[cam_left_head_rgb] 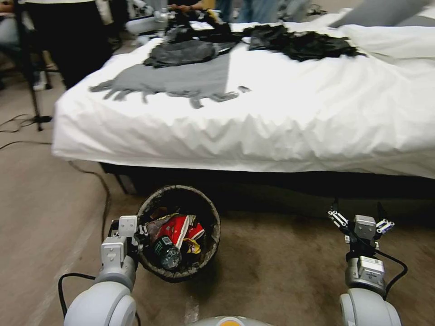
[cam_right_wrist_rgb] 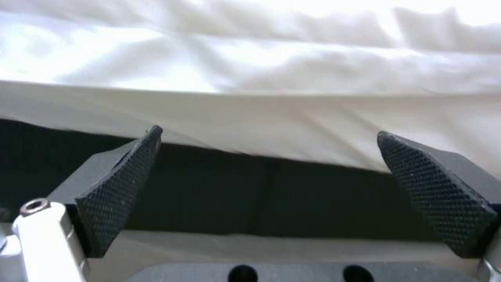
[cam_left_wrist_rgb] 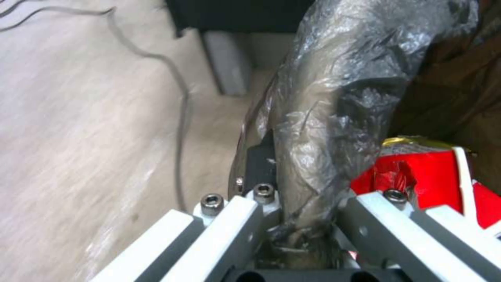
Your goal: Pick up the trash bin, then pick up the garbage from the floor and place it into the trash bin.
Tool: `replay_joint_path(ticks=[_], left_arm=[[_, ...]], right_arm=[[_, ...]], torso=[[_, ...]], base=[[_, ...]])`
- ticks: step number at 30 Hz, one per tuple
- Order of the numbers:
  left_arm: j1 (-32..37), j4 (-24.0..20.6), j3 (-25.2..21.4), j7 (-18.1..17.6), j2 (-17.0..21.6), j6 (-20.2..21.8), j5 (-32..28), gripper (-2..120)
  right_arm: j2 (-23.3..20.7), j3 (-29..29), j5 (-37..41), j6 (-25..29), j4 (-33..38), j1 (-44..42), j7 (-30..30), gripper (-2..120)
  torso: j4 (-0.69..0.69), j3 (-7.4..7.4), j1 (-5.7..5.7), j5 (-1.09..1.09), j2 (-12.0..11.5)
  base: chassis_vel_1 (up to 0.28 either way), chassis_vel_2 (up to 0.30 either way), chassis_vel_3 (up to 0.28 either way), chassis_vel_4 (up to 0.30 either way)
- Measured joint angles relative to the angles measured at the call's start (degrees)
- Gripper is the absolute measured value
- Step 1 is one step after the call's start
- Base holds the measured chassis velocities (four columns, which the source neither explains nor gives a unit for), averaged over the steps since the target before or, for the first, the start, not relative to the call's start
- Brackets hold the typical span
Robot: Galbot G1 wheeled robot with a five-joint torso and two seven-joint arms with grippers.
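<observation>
You can't see the left gripper's (cam_left_head_rgb: 144,232) fingertips in head view; they're hidden at the trash bin (cam_left_head_rgb: 181,192) rim. The bag (cam_left_wrist_rgb: 334,117) covers the rim in left wrist view. Garbage (cam_left_head_rgb: 179,235) deeper in the bin is buried. Bed (cam_left_head_rgb: 272,127) is cut off at right and top edges.

Bare floor (cam_left_head_rgb: 281,262) between trash bin (cam_left_head_rgb: 213,217) and right gripper (cam_left_head_rgb: 361,220): open. Bed (cam_left_head_rgb: 272,131) edge blocks ahead. Cable (cam_left_head_rgb: 105,190) left of bin.
</observation>
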Motion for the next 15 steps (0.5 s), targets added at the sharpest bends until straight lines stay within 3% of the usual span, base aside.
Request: replay_joint_path(ticks=[15], left_arm=[[-1.3, 0.6, -0.2, 0.5, -0.8, -0.5, 0.1, 0]], right_arm=[[-0.7, -1.6, -0.5, -0.8, -0.4, 0.9, -0.2, 100]], torso=[[-0.01, 0.00, 0.01, 0.00, 0.0]], base=[[0.125, 0.129, 0.128, 0.125]])
